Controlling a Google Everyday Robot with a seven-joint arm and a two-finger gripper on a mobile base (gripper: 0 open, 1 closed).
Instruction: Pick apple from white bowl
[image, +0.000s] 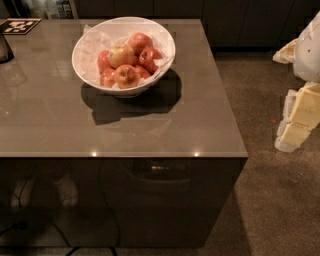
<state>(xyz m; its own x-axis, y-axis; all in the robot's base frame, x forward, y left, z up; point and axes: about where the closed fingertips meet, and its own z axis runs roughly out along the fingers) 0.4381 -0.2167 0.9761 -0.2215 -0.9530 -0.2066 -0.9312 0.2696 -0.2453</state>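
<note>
**Apple in bowl, gripper well off to one side**

The white bowl sits on the grey table and is lined with crumpled white paper. The apple lies inside the bowl, on top of the heap, a little left of the bowl's middle. Smaller, redder apples press against it in front and to its right. The apple reads as round, with no long axis to record. Which way its stem points cannot be told. The gripper hangs far to the bowl's right, past the table edge and over the carpet, well apart from the apple. The gripper is open. A black-and-white marker card lies to the bowl's left, at the far table corner.
</note>
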